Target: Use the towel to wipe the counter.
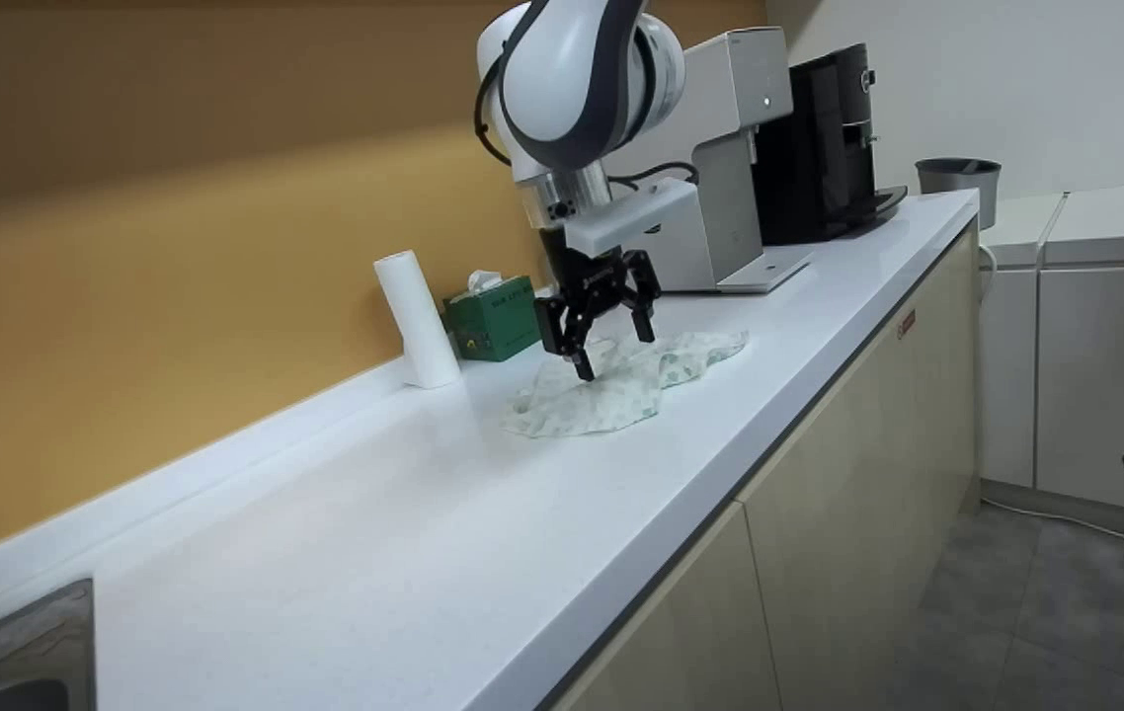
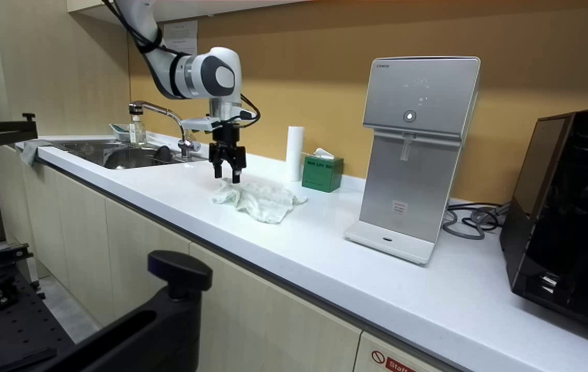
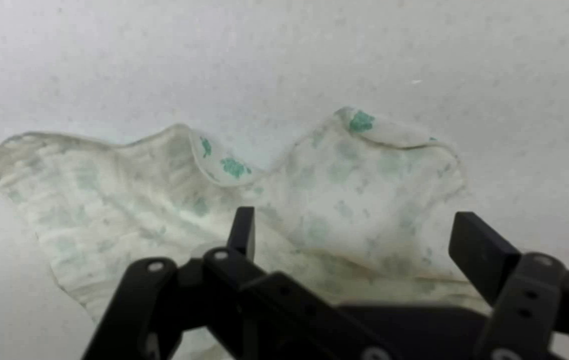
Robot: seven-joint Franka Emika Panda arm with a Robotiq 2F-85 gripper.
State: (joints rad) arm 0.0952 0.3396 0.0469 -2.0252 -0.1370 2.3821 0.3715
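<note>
my claw (image 1: 615, 357) is over the towel (image 2: 267, 202), fingers (image 3: 482, 252) spread apart. i guess it's grab time: next, go down and pinch.

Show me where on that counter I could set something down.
A wide bare stretch of counter lies between the sink and the towel. A smaller patch separates the towel from the water dispenser. It's crowded along the wall by the paper roll and tissue box, and under the pincer, where the towel lies.
</note>
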